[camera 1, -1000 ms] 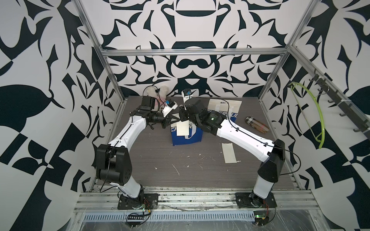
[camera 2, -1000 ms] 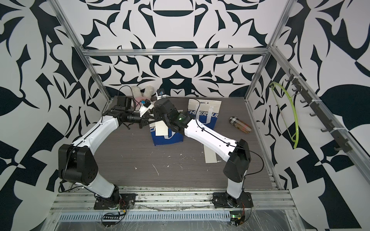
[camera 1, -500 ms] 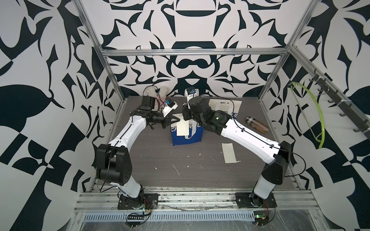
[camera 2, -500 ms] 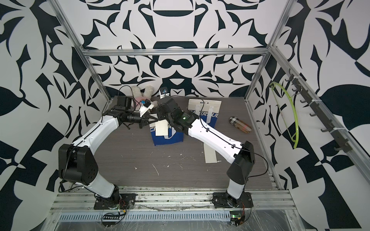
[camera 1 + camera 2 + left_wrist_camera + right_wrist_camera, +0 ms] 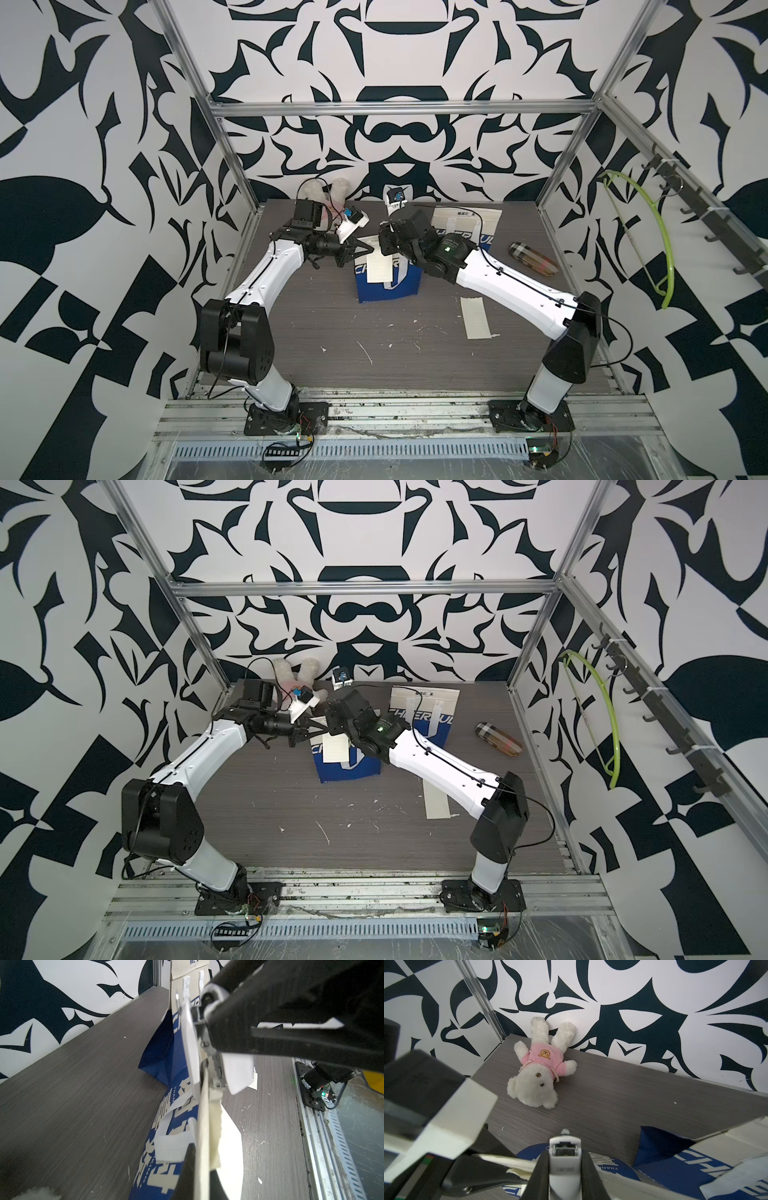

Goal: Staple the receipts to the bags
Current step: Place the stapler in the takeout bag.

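Left gripper (image 5: 368,250) clamps the near bag (image 5: 390,291) at its rim in a top view, meeting the right gripper (image 5: 384,248). You count two bags, with the far bag (image 5: 453,217) behind, and two receipts: the held receipt (image 5: 379,268) centre, the loose receipt (image 5: 476,318) right. Left wrist: both look light and limp, so pinch rim and slip together. Right wrist: jaws clasp one stapler (image 5: 564,1159).

Near bag (image 5: 388,286): blue lower half is showing, cream lettering, sitting mid-table (image 5: 374,353).
Receipt (image 5: 380,269): cream slip, is lying lengthwise over the near bag's lettering.
Far bag (image 5: 465,218): is lying flat at the rear, white handles showing.
Second receipt (image 5: 476,318): is lying flat on bare tabletop, apart from both bags.
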Robot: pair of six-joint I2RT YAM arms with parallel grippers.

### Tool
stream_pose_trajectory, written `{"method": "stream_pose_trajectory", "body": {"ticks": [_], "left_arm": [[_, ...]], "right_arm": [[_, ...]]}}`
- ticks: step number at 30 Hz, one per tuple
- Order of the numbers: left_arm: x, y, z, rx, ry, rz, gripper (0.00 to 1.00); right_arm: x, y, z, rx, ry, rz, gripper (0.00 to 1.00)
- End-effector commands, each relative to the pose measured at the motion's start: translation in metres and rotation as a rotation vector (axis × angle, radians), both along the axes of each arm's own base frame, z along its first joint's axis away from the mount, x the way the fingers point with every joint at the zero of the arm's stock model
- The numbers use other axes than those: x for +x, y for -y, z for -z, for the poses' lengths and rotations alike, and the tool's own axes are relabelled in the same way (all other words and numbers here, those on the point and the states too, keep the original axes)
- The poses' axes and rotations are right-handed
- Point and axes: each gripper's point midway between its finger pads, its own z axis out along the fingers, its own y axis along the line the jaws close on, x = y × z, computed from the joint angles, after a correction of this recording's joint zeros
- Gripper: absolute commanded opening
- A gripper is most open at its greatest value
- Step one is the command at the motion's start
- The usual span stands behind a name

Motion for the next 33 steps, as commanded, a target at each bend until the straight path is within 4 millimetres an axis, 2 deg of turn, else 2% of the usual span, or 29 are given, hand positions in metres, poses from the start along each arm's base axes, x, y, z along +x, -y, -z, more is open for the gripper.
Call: {"method": "stream_pose_trajectory", "body": {"ticks": [1,7,12,19,22,28,33], "left_arm": [[0.004,-0.002,0.004,0.014,-0.033,-0.013,0.00],[0.004,-0.001,0.004,0.013,-0.038,-0.014,0.00],[0.004,-0.001,0.002,0.012,-0.032,-0.014,0.00],[0.006,-0.003,0.002,0.026,-0.023,-0.025,0.00],[0.008,-0.003,0.003,0.028,-0.023,-0.032,0.00],[0.011,-0.002,0.000,0.018,-0.023,-0.036,0.00],[0.011,-0.003,0.003,0.022,-0.026,-0.040,0.00]], "right_arm": [[-0.003,0.005,-0.012,0.031,0.024,0.022,0.00],[-0.001,0.007,-0.005,0.042,0.030,0.037,0.00],[-0.001,0.003,0.009,0.021,0.001,0.026,0.00],[-0.007,0.000,0.005,0.061,-0.062,-0.021,0.00],[-0.010,0.000,0.007,0.077,-0.121,-0.054,0.04],[-0.010,-0.006,0.043,0.049,-0.214,-0.056,0.08],[-0.011,-0.019,0.033,0.158,-0.263,-0.051,0.07]]}}
